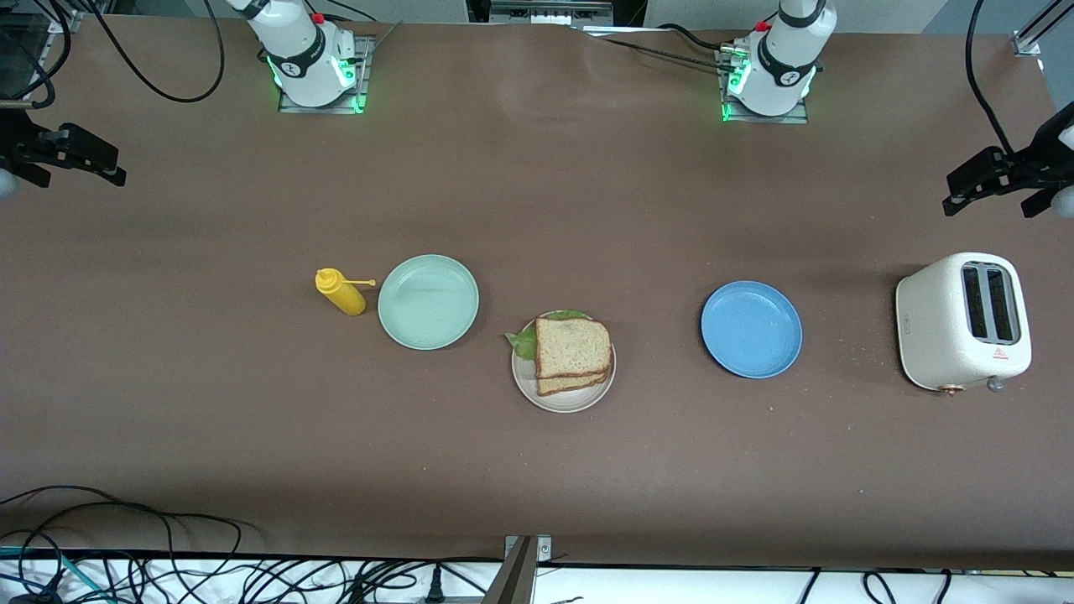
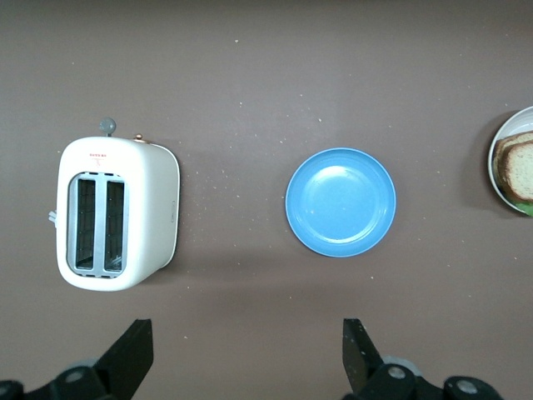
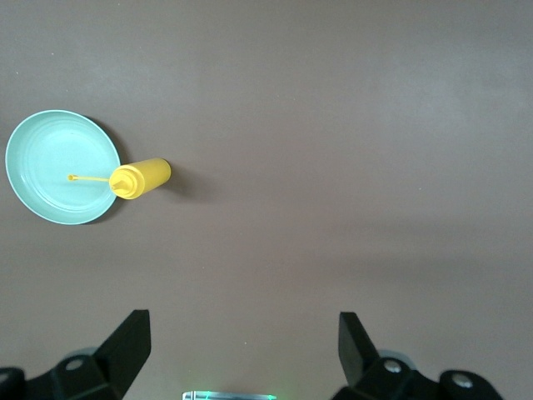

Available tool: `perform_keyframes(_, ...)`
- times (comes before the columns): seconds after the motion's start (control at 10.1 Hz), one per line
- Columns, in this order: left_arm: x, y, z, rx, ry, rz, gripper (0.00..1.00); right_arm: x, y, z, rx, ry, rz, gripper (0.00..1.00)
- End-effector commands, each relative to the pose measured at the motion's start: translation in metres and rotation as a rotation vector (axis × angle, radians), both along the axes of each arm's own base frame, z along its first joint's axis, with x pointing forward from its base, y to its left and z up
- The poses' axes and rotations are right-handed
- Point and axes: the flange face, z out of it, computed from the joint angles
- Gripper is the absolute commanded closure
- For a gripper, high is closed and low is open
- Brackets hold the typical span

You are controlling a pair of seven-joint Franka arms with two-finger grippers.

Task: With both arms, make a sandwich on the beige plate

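Two pincers, both spread wide and holding nothing, hang high at the ends of my tabletop (image 1: 537, 470): the left pincer (image 1: 977, 186) over the toaster's end, the right pincer (image 1: 80, 159) over the mustard bottle's end. The right arm waits; the left still moves. The sandwich (image 1: 572, 352) sits stacked on the beige plate (image 1: 564, 401), midway between the mint-green plate (image 1: 428, 302) and the blue plate (image 1: 751, 329), nearer the front camera than either. From each pincer it lies inward, toward the table's middle, about equally reachable. I judge the build complete; lettuce (image 1: 524, 341) pokes out on the right arm's side.
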Motion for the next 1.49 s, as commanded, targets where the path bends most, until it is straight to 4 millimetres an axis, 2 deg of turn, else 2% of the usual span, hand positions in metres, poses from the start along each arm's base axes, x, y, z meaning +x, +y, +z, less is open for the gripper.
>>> perform_keyframes(0.0,0.009,-0.007,-0.001,-0.028,0.02,0.007,0.0,0.002,0.007,0.007,0.0,-0.008,0.009,0.0)
perform_keyframes(1.19,0.013,-0.002,-0.009,-0.029,0.035,0.012,0.0,-0.001,0.008,0.007,0.003,0.013,0.021,0.0)
perform_keyframes(1.39,0.017,-0.006,-0.016,-0.027,0.049,0.006,0.0,-0.001,0.007,0.006,0.005,0.015,0.024,0.0)
